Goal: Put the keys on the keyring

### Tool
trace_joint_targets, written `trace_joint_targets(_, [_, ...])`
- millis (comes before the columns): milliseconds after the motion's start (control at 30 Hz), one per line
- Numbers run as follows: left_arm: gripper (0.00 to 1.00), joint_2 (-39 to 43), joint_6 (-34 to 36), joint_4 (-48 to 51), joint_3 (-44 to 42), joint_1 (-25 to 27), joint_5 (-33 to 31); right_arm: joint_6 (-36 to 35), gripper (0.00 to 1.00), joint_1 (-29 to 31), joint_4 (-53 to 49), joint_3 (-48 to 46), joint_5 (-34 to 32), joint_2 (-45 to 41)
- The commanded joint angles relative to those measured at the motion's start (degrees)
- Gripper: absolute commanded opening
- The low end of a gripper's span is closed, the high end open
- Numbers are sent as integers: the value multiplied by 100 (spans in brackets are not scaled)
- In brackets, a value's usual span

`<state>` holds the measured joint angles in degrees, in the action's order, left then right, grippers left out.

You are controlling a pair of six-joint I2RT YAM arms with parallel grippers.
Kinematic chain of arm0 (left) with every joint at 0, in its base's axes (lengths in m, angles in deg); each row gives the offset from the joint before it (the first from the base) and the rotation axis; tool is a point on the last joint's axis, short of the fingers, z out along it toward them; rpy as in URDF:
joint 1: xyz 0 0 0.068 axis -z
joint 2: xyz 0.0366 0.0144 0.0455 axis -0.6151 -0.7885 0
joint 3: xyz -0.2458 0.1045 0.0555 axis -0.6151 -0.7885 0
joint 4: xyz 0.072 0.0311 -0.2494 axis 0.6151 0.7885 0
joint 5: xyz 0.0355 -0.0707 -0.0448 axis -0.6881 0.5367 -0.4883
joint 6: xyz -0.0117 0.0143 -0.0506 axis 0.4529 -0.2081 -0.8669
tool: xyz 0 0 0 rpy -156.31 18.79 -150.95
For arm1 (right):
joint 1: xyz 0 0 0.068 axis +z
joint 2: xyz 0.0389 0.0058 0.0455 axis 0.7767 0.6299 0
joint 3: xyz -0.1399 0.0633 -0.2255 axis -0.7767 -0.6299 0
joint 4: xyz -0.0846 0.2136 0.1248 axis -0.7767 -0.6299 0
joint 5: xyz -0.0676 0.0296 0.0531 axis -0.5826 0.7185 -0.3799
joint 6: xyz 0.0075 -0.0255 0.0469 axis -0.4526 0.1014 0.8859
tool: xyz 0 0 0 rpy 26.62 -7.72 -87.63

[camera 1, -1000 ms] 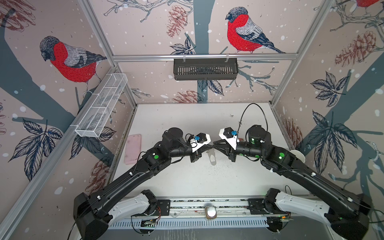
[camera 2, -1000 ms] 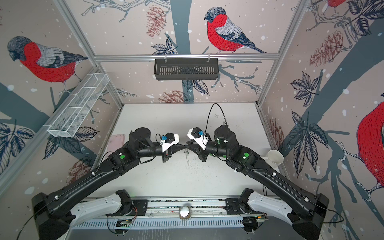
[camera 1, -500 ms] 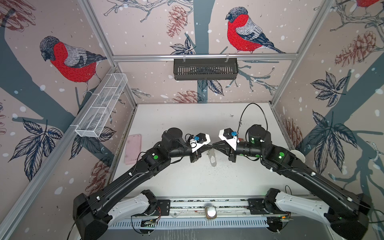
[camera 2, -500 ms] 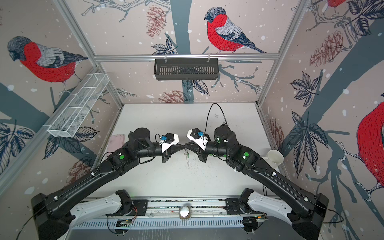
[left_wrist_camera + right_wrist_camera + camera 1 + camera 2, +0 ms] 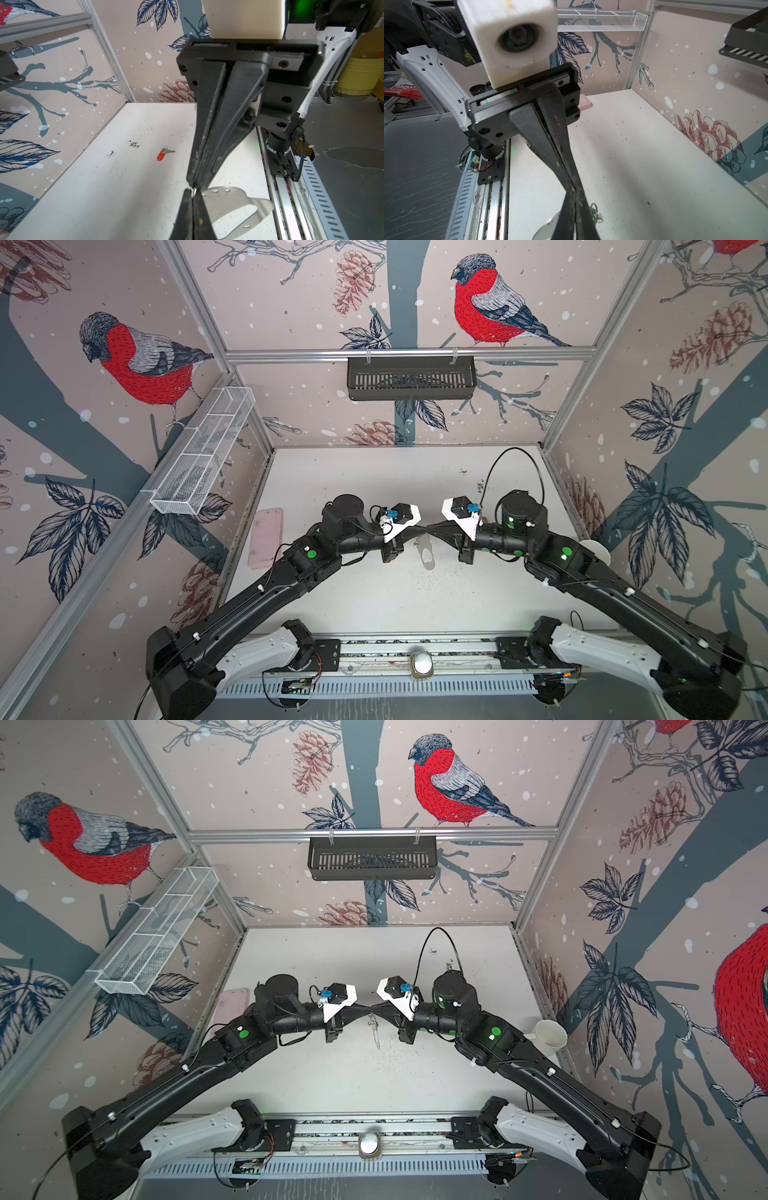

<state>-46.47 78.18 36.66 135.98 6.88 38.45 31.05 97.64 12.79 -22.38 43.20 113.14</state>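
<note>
Both arms are remaining tip to tip over the table centre, as one second ago. The keyring (image 5: 427,554) is hanging below the tips in the same place.

The left gripper (image 5: 421,529) is pressing its jaws together on a small ring at the plate's edge. The right gripper (image 5: 433,527) is pressing its jaws together at the same spot; what it is pinching cannot be told.

The red-tag key (image 5: 164,154) is lying flat on the table (image 5: 365,481), right of the grippers and well apart.

White lettering on a red packet (image 5: 403,91) outside the cell is showing too blurred to read.

The far half of the table is lying open. A pink case (image 5: 266,537) is lying along the left edge, and a white cup (image 5: 550,1038) is standing at the right edge.
</note>
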Motion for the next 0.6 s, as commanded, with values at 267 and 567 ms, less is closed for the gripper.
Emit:
trace_joint_targets(267, [23, 51, -137, -874, -41, -10, 30, 600, 0, -187, 991, -402, -47, -235])
trace_joint_targets(567, [26, 237, -332, -1094, -326, -39, -198, 970, 0, -303, 1590, -674, 28, -409])
